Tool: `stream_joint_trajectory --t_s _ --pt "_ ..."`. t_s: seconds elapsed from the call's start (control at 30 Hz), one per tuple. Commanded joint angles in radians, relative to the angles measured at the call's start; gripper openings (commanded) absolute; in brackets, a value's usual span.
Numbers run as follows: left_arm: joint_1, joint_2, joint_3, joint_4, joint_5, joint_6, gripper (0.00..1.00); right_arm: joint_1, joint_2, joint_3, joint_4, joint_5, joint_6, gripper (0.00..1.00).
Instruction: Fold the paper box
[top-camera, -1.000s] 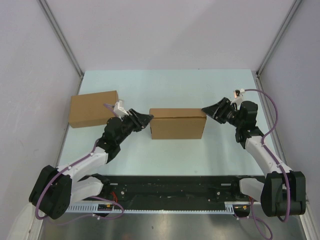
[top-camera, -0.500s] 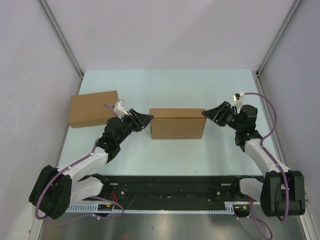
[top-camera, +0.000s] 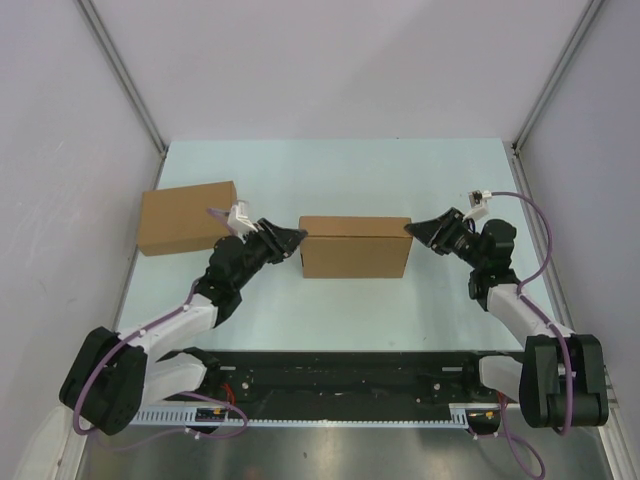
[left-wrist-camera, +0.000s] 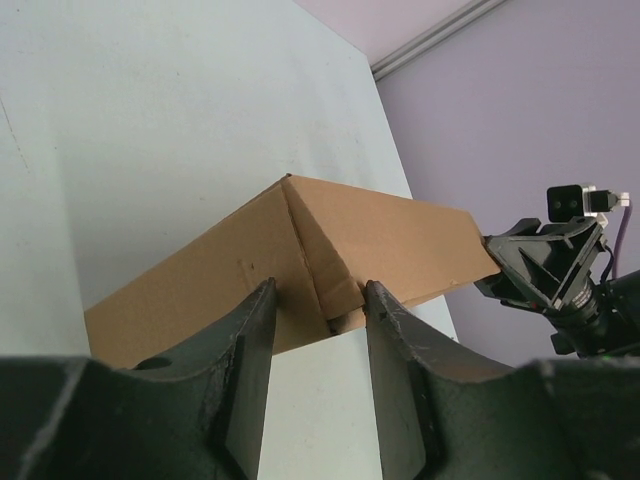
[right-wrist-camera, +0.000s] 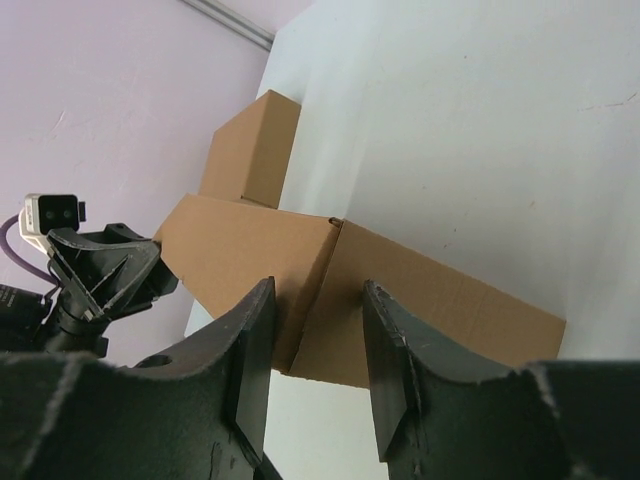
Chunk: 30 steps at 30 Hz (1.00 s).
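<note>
The paper box (top-camera: 355, 247) is a closed brown rectangular box in the middle of the table. My left gripper (top-camera: 298, 238) is closed on its left end, jaws either side of the near left corner (left-wrist-camera: 318, 300), where a flap edge shows. My right gripper (top-camera: 410, 229) is closed on the box's right end, jaws straddling a vertical corner edge (right-wrist-camera: 318, 295). Both hold the box. The box also shows in the left wrist view (left-wrist-camera: 400, 240) and the right wrist view (right-wrist-camera: 430, 295).
A second plain brown cardboard box (top-camera: 187, 217) lies at the far left, behind my left arm, and shows in the right wrist view (right-wrist-camera: 250, 150). Grey walls enclose the pale green table (top-camera: 340, 170) on three sides.
My right arm has shifted its wrist a little right and down while its fingertips stay at the box's right end. The left arm and both boxes have not moved.
</note>
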Motion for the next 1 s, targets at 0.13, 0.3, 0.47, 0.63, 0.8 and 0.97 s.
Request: stream_joint_trajectory --t_s 0.13,0.3,0.47,0.63,0.8,0.97 --pt "0.001 0.075 -0.075 -0.088 -0.022 0.004 0.42 -0.014 0.084 -0.089 -0.113 0.014 -0.056 0.37" --pt "-0.001 0.089 -0.082 -0.075 -0.022 0.001 0.41 -0.013 0.097 -0.115 -0.104 0.024 -0.054 0.27" --pt "-0.004 0.095 -0.093 -0.068 -0.020 -0.001 0.40 -0.008 0.097 -0.141 -0.115 0.038 -0.064 0.17" --pt "-0.012 0.100 -0.107 -0.059 -0.025 -0.004 0.36 0.024 0.074 -0.158 -0.156 0.086 -0.085 0.11" --pt "-0.016 0.100 -0.121 -0.051 -0.025 -0.007 0.33 0.050 0.051 -0.173 -0.191 0.135 -0.099 0.04" --pt "-0.016 0.092 -0.115 -0.058 -0.026 -0.005 0.32 0.055 0.026 -0.176 -0.210 0.152 -0.099 0.00"
